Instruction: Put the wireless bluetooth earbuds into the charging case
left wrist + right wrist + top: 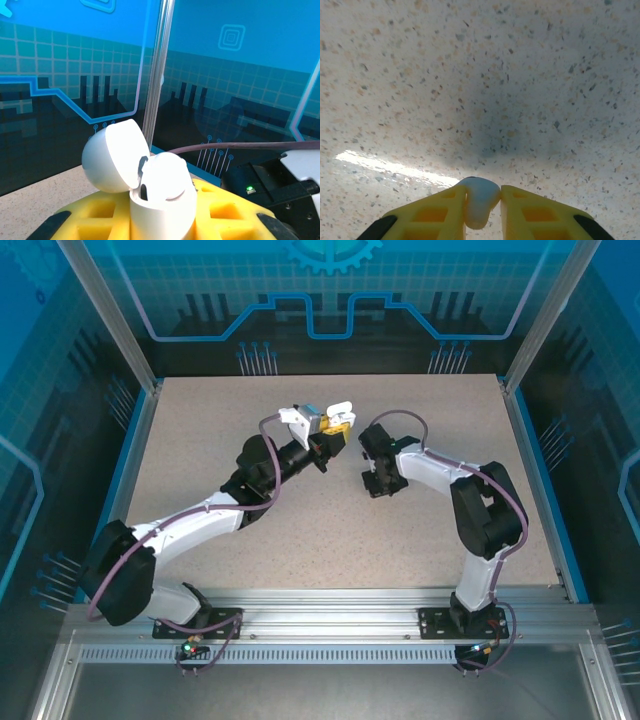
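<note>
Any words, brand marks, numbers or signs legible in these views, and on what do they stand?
No readable text anywhere.
The case: plain white, no mark visible.
The earbud: plain, no mark visible.
The back wall: only a drawn gear, lines and squares, no letters or numbers.

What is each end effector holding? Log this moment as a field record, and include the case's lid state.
left end effector: shut on the charging case, which it holds upright
lid: open, tipped back to the left in the left wrist view
case mouth: a rounded white form sits there; cannot tell whether it is a seated bud
right end effector: shut on a small white piece, apparently an earbud
right arm position: pointing down over the speckled table, apart from the case
</note>
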Motion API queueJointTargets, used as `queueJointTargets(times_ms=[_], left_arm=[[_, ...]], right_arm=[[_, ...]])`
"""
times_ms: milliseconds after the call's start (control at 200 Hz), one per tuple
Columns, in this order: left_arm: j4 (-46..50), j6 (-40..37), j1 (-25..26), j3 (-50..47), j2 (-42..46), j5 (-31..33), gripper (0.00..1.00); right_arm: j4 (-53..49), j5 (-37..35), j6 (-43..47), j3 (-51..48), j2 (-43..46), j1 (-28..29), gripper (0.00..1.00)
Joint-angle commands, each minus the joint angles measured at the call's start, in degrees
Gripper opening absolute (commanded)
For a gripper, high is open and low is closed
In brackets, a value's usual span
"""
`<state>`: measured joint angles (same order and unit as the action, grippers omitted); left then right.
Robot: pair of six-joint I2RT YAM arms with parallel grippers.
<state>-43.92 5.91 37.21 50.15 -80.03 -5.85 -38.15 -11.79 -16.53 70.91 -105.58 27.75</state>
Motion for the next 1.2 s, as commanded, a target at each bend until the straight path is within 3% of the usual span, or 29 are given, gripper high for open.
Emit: queueJointTargets(times_ms=[0,200,345,510,660,915,1196], left_arm=[[-0.9,-0.5,-0.6,0.3,2.2,-0.1,0.00],[-1.1,-0.3,-0.6,0.0,2.9,-0.1,0.00],[-1.4,-0.3,-0.6,-0.5,3.3,0.2,0.00],[-2.0,-0.2,-0.6,-0.8,3.4,0.3,0.00],[-2.3,0.0,-0.6,-0.8,3.6,0.4,0.00],[-2.8,0.2,-0.6,-0.8,3.5,0.4,0.00],[-2.8,0.5,-0.6,-0.8,3.7,0.1,0.00]], right_arm=[[-1.9,-0.7,-0.6,-1.6,-0.9,0.4,0.26],[-3.5,0.5,-1.0,-0.1,-1.1,0.5,0.24],[-10.1,-0.7,0.3,5.4,-3.6,0.9,0.26],[-13.2,-0.5,-0.8,9.8,-5.5,1.6,0.45],[-14.0,-1.0,-6.0,11.7,-5.1,1.5,0.50],[-10.8,-0.1,-25.5,5.9,-0.1,2.0,0.55],[-11.1,-3.8,-26.2,4.0,-1.0,2.5,0.59]])
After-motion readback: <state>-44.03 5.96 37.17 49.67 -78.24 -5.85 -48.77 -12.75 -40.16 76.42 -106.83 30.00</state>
